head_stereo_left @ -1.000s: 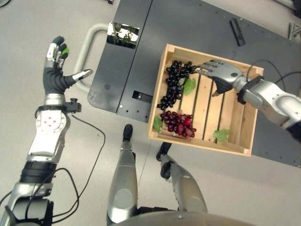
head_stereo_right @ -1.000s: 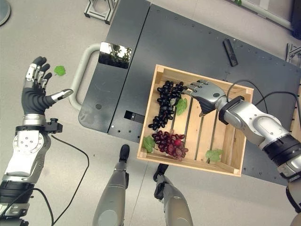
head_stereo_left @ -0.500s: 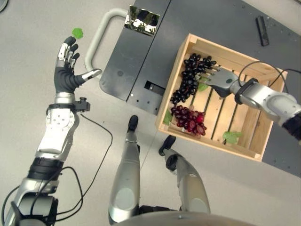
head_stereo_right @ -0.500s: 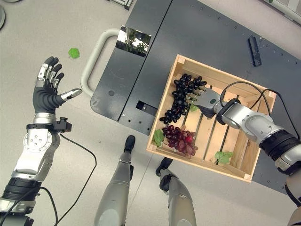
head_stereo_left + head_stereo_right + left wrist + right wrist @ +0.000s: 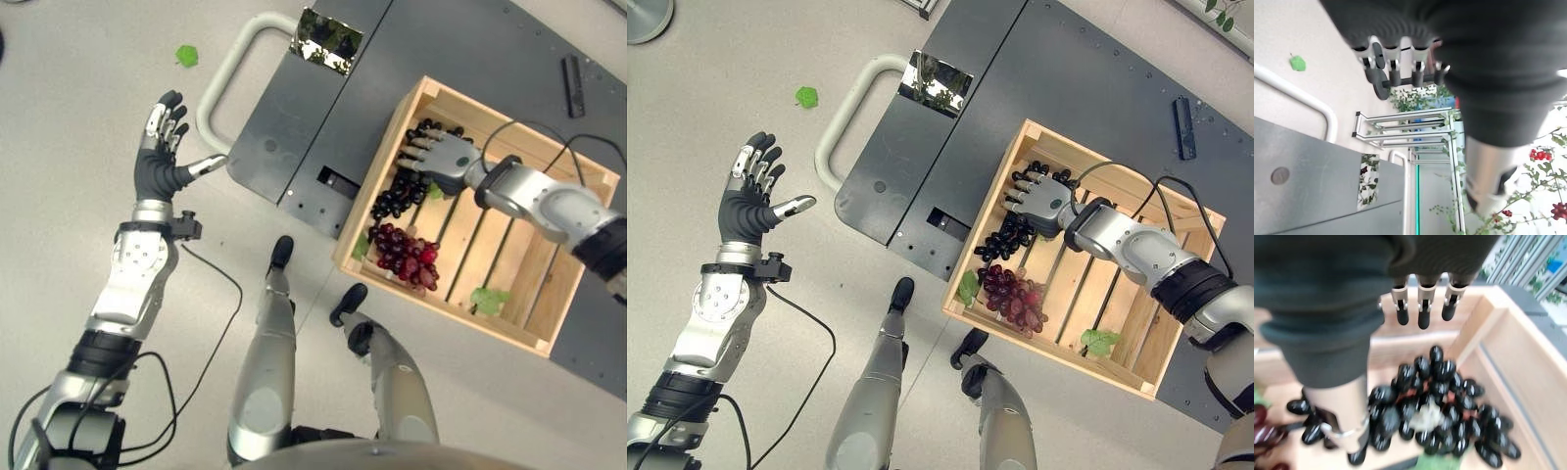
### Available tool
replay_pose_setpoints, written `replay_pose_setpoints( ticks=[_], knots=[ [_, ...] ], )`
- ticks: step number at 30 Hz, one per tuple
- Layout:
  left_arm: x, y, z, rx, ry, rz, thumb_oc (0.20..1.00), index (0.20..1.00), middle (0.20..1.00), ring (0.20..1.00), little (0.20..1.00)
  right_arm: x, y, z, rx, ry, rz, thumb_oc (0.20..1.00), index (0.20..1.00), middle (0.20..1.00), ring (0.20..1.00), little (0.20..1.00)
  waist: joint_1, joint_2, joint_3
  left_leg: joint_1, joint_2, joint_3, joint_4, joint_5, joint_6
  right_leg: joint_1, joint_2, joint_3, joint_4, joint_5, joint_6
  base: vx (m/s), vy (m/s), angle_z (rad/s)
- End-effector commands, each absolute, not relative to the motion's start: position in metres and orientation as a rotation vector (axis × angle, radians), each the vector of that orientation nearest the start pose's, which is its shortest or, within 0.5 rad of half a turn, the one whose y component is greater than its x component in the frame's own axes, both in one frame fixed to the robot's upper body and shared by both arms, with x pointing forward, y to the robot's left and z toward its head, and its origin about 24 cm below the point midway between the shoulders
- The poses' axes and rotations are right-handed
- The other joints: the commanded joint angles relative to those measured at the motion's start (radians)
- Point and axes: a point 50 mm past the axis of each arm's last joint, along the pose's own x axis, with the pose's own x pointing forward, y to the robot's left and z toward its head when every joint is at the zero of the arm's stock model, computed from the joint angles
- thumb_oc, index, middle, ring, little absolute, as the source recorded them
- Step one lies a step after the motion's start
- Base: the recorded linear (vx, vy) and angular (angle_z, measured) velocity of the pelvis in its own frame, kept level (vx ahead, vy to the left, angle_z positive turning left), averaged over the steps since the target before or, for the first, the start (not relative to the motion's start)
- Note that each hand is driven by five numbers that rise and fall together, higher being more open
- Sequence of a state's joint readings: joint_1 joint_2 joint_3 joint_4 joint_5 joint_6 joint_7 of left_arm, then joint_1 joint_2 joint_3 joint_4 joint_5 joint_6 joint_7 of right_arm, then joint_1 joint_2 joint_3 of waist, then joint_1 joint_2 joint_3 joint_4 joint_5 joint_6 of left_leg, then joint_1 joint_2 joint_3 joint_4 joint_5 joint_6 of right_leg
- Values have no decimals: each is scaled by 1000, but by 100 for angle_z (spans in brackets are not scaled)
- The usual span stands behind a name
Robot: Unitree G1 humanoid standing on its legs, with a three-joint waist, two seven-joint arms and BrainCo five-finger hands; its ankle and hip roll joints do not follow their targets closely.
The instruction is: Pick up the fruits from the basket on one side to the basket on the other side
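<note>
Far out on the left side, over the bare floor, the left hand [image 5: 162,157] is held up with its fingers spread wide and nothing in it, near a small green leaf [image 5: 186,56] on the ground. Further right, the wooden crate [image 5: 1024,140] sits on a dark platform [image 5: 1087,78] with red grapes [image 5: 1015,295] near its front and the black grapes [image 5: 1435,404] farther back. Right above the black bunch hangs the right hand [image 5: 1038,196], fingers straight and not yet closed; I think it should go down slowly, wrap its fingers and thumb around the thick middle of the bunch, and squeeze softly so no grapes get crushed or fall off.
</note>
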State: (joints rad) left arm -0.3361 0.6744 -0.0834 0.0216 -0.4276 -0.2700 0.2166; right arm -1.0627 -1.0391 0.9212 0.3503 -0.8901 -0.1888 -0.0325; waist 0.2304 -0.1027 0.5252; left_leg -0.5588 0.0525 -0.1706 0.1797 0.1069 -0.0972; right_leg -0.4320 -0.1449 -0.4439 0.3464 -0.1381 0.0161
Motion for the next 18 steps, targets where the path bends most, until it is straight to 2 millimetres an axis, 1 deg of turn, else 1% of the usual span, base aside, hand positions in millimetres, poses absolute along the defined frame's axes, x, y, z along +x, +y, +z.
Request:
replay_pose_setpoints(
  ticks=[1, 4, 7, 11, 14, 18],
  knots=[
    [287, 219, 206, 112, -680, 4, 1000, 1000, 1000, 1000, 1000, 357, -178, 248, -2246, -652, 266, 1000, 1000, 1000, 1000, 1000, -2, 22, -5, 9, 27, 5, 10, -40, -20, 21, -35, -10, -17, 12, 90, 6, 10, 4],
    [288, 216, 206, 107, -684, -3, 1000, 1000, 1000, 1000, 1000, 360, -167, 254, -2249, -682, 272, 1000, 1000, 1000, 1000, 1000, 1, 25, -5, 7, 25, 6, 5, -40, -17, 18, -36, -10, -19, 13, 91, 2, 5, 1],
    [288, 213, 206, 89, -687, -12, 1000, 1000, 1000, 1000, 1000, 365, -158, 254, -2251, -683, 280, 1000, 1000, 1000, 1000, 1000, 7, 31, -5, 2, 21, 4, 8, -41, -16, 14, -39, -11, -18, 13, 92, 0, 0, 0],
    [289, 211, 207, 76, -691, -11, 1000, 1000, 1000, 1000, 1000, 371, -153, 249, -2265, -653, 297, 1000, 1000, 1000, 1000, 1000, 8, 35, -5, -3, 16, 3, 11, -42, -15, 12, -41, -10, -15, 12, 93, 6, 5, 1],
    [291, 210, 206, 69, -688, -12, 1000, 1000, 1000, 1000, 1000, 377, -152, 241, -2274, -597, 318, 1000, 1000, 1000, 1000, 1000, 14, 39, -5, -13, 11, -1, 15, -44, -14, 9, -44, -12, -11, 9, 94, 22, 3, 4],
    [290, 209, 205, 58, -690, -15, 1000, 1000, 1000, 1000, 1000, 379, -150, 233, -2275, -566, 347, 1000, 1000, 1000, 1000, 1000, 16, 37, -5, -23, 5, -6, 19, -45, -12, 3, -46, -17, -7, 7, 94, 17, -5, 9]
  ],
)
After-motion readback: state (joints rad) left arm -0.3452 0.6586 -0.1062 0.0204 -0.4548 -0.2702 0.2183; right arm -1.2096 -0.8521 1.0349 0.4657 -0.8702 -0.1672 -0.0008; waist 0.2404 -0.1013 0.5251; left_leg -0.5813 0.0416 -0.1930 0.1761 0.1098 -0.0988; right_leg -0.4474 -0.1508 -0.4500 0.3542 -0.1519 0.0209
